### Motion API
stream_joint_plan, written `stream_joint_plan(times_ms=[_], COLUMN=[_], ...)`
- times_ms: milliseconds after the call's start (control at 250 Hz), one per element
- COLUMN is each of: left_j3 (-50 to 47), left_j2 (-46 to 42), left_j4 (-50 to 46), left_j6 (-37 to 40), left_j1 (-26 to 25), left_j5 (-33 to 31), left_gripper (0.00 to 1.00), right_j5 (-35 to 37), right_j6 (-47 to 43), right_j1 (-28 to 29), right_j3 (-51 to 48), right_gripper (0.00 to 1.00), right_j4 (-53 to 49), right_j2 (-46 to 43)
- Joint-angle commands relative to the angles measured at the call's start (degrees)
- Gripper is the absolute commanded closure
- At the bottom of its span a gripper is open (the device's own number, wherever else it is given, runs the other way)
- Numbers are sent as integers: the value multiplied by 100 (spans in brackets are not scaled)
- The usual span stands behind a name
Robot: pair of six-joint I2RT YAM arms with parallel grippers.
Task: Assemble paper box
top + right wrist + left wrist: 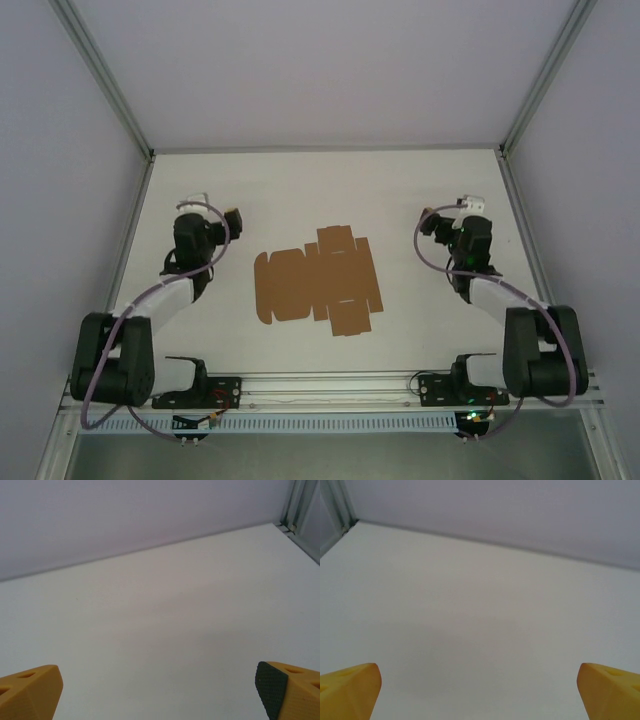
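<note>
I judge the box (318,280) to be light and thin. It should be stiff across each panel but ready to bend along its creases, and easy to crush or tear at the small tabs. It lies flat on the worktop (300,190), so no edge stands up for a finger to get under. I would press one broad panel down with one pincer and work the other under an outer flap, gripping near a crease and not at a tab tip. The smooth worktop may let the sheet slide when pushed.

It is a plain brown, unprinted die-cut sheet, fully unfolded. It has rounded flaps at its left end and squarer tabs jutting far and near towards its right. It sits mid-worktop between the two arms, well apart from both.

The left pincer (477,680) stands wide and holds nothing, with bare worktop between its yellow tips. The right pincer (157,680) is likewise wide and empty.
</note>
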Motion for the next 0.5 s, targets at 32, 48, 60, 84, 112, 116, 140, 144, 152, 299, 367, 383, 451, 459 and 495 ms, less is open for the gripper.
stream_joint_plan(times_ms=[32, 48, 60, 84, 112, 116, 140, 144, 152, 299, 367, 383, 451, 459, 495], left_j3=[777, 838, 871, 890, 892, 886, 855, 845, 828, 443, 404, 393, 304, 288, 214], left_j2=[-219, -220, -233, -256, -299, -307, -357, -366, -391, -702, -616, -579, -454, -444, -405], left_j4=[-2156, -2315, -2415, -2574, -2724, -2743, -2820, -2827, -2843, -3144, -3373, -3422, -3424, -3418, -3362], left_j6=[-1219, -1325, -1395, -1540, -1723, -1747, -1844, -1856, -1889, -2429, -2479, -2504, -2603, -2614, -2686], left_j1=[37, 33, 32, 37, 25, 28, 24, 23, 23, -42, -164, -197, -289, -297, -318], left_j5=[551, 587, 624, 695, 792, 810, 926, 948, 994, 1522, 1777, 1824, 2124, 2150, 2226], left_gripper=[0, 0, 0, 0, 0, 0, 0, 0, 0, 0, 0, 0, 0, 0, 0], right_j5=[-210, -171, -141, -146, -228, -250, -398, -427, -508, -1365, -1709, -1833, -2284, -2320, -2475], right_j6=[616, 713, 804, 1005, 1249, 1286, 1530, 1563, 1609, 2132, 2529, 2581, 2779, 2788, 2819], right_j1=[457, 563, 628, 764, 901, 918, 1019, 1034, 1078, 1759, 1858, 1878, 1990, 2007, 2057], right_j3=[777, 875, 960, 1128, 1329, 1356, 1508, 1533, 1579, 2043, 2103, 2104, 2121, 2121, 2131], right_gripper=[0, 0, 0, 1, 3, 4, 7, 7, 8, 25, 36, 40, 47, 47, 49], right_j4=[-2125, -2374, -2567, -2966, -3427, -3490, -3848, -3903, -4005, -4930, -4938, -4884, -4564, -4520, -4341], right_j2=[-396, -410, -414, -415, -382, -372, -317, -304, -284, 281, 628, 716, 1044, 1082, 1254])
